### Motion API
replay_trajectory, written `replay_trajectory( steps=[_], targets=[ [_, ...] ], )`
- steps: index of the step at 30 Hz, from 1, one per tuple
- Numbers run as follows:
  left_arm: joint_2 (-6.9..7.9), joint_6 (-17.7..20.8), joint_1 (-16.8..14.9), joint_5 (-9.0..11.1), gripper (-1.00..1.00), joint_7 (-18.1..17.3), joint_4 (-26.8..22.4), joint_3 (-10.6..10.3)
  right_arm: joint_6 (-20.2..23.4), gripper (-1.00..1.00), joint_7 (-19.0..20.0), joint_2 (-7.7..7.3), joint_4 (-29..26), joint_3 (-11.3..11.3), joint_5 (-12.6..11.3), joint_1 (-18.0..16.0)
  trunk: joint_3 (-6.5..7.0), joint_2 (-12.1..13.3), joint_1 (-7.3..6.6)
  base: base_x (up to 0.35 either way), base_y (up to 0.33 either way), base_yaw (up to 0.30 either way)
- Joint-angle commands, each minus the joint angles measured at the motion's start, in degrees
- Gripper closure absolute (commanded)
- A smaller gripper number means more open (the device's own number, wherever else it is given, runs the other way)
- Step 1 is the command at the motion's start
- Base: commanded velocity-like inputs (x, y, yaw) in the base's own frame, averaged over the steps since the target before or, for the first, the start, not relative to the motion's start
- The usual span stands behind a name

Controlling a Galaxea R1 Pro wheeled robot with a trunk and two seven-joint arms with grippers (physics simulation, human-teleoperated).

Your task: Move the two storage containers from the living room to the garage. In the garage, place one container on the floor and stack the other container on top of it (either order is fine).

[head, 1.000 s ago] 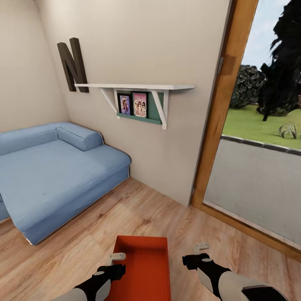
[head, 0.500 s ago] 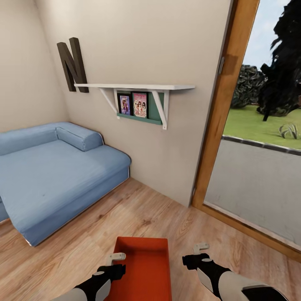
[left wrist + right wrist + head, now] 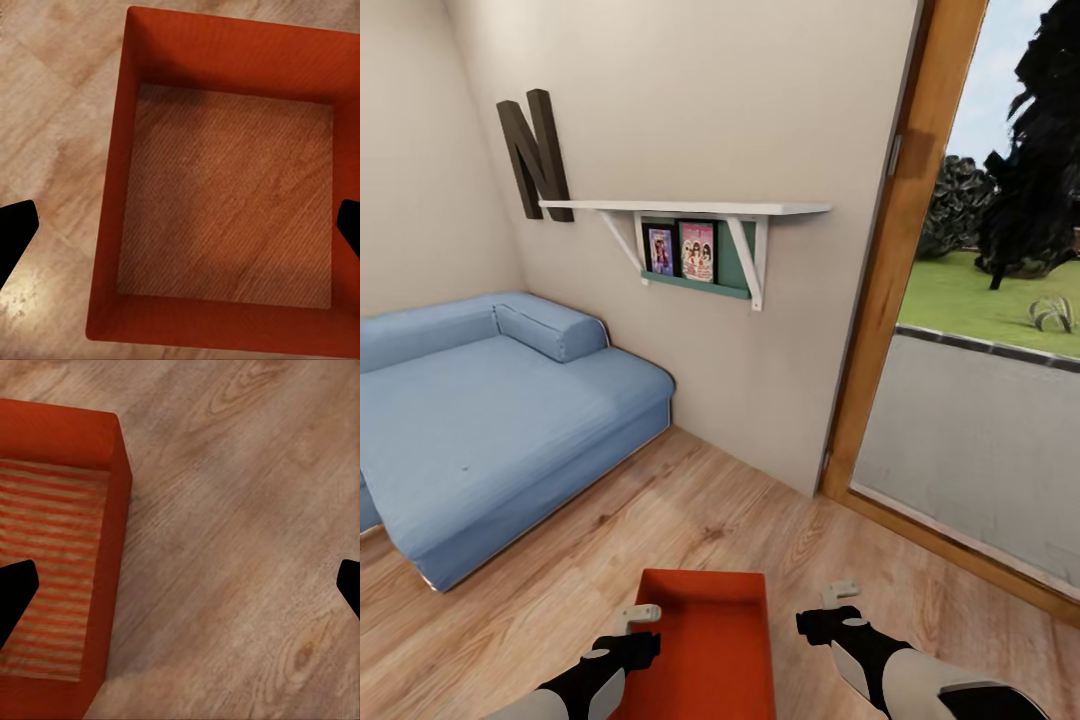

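One storage container (image 3: 710,640) on wood floor (image 3: 660,520), two open grippers

Storage container (image 3: 712,640) red-orange; sofa (image 3: 490,410) blue; floor (image 3: 690,520) – light wood-plank; letter "N" (image 3: 535,152) dark.

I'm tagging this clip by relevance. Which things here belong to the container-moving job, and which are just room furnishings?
Job:
- storage container, empty, on the wood floor
- left gripper, jaws open
- right gripper, jaws open

Just furnishings:
- blue sofa
- letter N
- wall shelf
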Motion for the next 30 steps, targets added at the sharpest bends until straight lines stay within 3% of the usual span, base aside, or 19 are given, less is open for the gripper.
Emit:
replay_trajectory(
  steps=[1,30],
  targets=[
    [-0.02,-0.2,0.0,0.1,-1.00,0.1,0.1,0.3,-0.2,-1.00,-0.3,0.02,0.1,0.4,0.1,-0.1,-0.05,0.0,-0.01,0.000,0.125,0.000],
    [-0.02,-0.2,0.0,0.1,-1.00,0.1,0.1,0.3,-0.2,-1.00,-0.2,0.02,0.1,0.4,0.2,-0.1,-0.05,0.0,-0.01,0.000,0.015,-0.018]
  ],
)
